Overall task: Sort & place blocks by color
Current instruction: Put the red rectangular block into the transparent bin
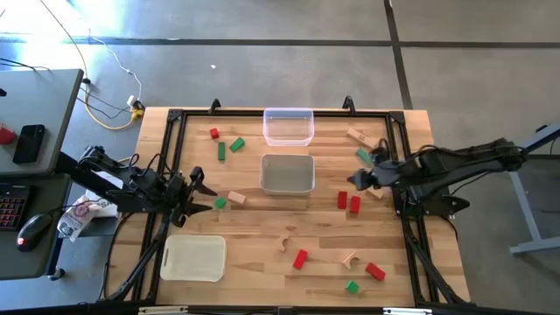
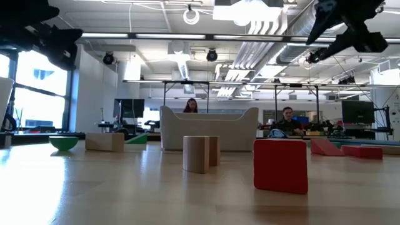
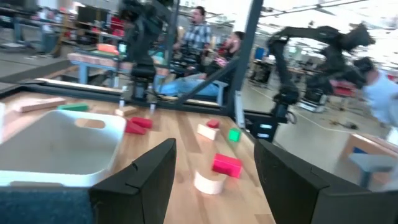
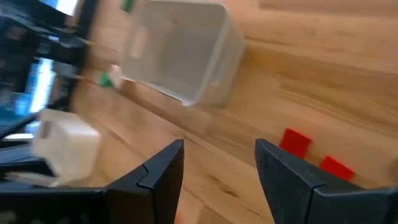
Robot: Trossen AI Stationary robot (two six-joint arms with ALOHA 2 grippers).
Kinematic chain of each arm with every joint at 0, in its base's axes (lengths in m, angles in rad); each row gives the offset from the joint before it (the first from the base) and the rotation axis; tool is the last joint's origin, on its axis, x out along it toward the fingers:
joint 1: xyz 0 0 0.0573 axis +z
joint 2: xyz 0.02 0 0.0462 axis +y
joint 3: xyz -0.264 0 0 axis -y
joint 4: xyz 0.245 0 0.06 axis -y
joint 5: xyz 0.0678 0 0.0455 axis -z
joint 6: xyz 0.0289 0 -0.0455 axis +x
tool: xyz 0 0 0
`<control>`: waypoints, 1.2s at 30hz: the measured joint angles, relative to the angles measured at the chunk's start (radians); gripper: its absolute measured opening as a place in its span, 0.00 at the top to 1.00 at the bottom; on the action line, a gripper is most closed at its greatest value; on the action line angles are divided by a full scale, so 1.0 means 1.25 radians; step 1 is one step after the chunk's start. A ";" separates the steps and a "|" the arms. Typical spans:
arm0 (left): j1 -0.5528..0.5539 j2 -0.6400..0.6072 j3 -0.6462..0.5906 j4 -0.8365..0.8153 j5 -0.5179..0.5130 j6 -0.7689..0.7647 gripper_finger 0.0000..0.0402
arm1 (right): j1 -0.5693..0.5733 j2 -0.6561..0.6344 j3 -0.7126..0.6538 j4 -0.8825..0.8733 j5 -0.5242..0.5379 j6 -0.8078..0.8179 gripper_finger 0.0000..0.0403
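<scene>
Red, green and plain wood blocks lie scattered flat on the table. Near my right gripper (image 1: 354,179) are two red blocks (image 1: 348,202), also seen in the right wrist view as red blocks (image 4: 295,141). A green block (image 1: 220,202) and a wood block (image 1: 236,198) lie just off my left gripper (image 1: 203,194). Both grippers hang open above the table and hold nothing. In the left wrist view, the open left gripper (image 3: 214,168) faces a red block (image 3: 226,164) and a wood arch (image 3: 208,182). The right gripper (image 4: 217,162) is open too.
A clear tray (image 1: 287,127) stands at the far edge and a grey tray (image 1: 287,173) at the centre. A white tray (image 1: 192,258) sits near left. A black frame rims the table. People sit in the room beyond. In the low view, a red block (image 2: 280,164) stands close.
</scene>
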 joint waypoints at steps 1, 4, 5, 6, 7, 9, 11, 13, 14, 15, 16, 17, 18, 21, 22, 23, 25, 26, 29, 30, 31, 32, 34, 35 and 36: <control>0.000 0.000 0.000 0.000 -0.011 0.000 0.49 | 0.000 0.019 0.000 -0.005 -0.005 0.012 0.54; 0.000 0.000 0.000 0.000 -0.038 0.000 0.49 | 0.000 0.075 0.000 -0.021 -0.009 0.043 0.54; 0.000 0.000 0.000 0.000 -0.045 0.000 0.49 | 0.000 0.094 0.000 -0.024 -0.009 0.058 0.54; 0.000 0.000 0.000 0.000 -0.050 0.000 0.49 | 0.000 0.114 0.000 -0.029 -0.009 0.070 0.54; 0.000 0.000 0.000 0.000 -0.054 0.000 0.49 | 0.000 0.134 0.000 -0.033 -0.009 0.079 0.54; 0.000 0.000 0.000 0.000 -0.064 0.000 0.49 | 0.000 0.171 0.000 -0.032 -0.009 0.100 0.54; 0.000 0.000 0.000 0.000 -0.066 0.000 0.49 | 0.000 0.208 0.000 -0.032 -0.009 0.116 0.54; 0.000 0.000 0.000 0.000 -0.066 0.000 0.49 | 0.000 0.242 0.000 -0.032 -0.009 0.126 0.54; 0.000 0.000 0.000 0.000 -0.066 0.000 0.49 | 0.000 0.258 0.000 -0.032 -0.009 0.133 0.54; 0.000 0.000 0.000 0.000 -0.066 0.000 0.49 | 0.000 0.274 0.000 -0.032 -0.009 0.142 0.54; 0.000 0.000 0.000 0.000 -0.066 0.000 0.49 | 0.000 0.288 0.000 -0.032 -0.008 0.148 0.54; 0.000 0.000 0.000 0.000 -0.066 0.000 0.49 | 0.000 0.303 0.000 -0.032 -0.008 0.158 0.54; 0.000 0.000 0.000 0.000 -0.066 0.000 0.49 | 0.000 0.317 0.000 -0.032 -0.008 0.166 0.54; 0.000 0.000 0.000 0.001 -0.066 0.000 0.49 | 0.000 0.355 0.000 -0.032 -0.011 0.181 0.54; 0.000 0.000 0.000 0.000 -0.066 0.000 0.49 | 0.000 0.367 0.000 -0.032 -0.013 0.186 0.54; 0.000 0.000 0.000 0.001 -0.066 0.000 0.49 | 0.000 0.378 0.000 -0.032 -0.017 0.194 0.54; 0.000 0.000 0.000 0.000 -0.066 0.000 0.49 | 0.000 0.397 0.000 -0.031 -0.023 0.204 0.54; 0.000 0.000 0.000 0.001 -0.066 0.000 0.49 | 0.000 0.407 0.000 -0.030 -0.026 0.209 0.54; 0.000 0.000 0.000 0.000 -0.066 0.000 0.49 | 0.000 0.434 0.000 -0.027 -0.035 0.226 0.54; 0.000 0.000 0.000 0.001 -0.066 0.000 0.49 | 0.000 0.443 0.000 -0.024 -0.039 0.232 0.54; 0.000 0.000 0.000 0.001 -0.066 0.000 0.49 | 0.000 0.452 0.000 -0.021 -0.041 0.237 0.54; 0.000 0.000 0.000 0.001 -0.066 0.000 0.49 | 0.000 0.461 0.000 -0.019 -0.044 0.242 0.54; 0.000 0.000 0.000 0.001 -0.066 0.000 0.49 | 0.000 0.477 0.000 -0.017 -0.044 0.246 0.54; 0.000 0.000 0.000 0.001 -0.066 0.000 0.49 | -0.002 0.485 0.000 -0.016 -0.044 0.246 0.54; 0.000 0.000 0.000 0.001 -0.066 0.000 0.49 | -0.004 0.492 0.000 -0.016 -0.044 0.246 0.54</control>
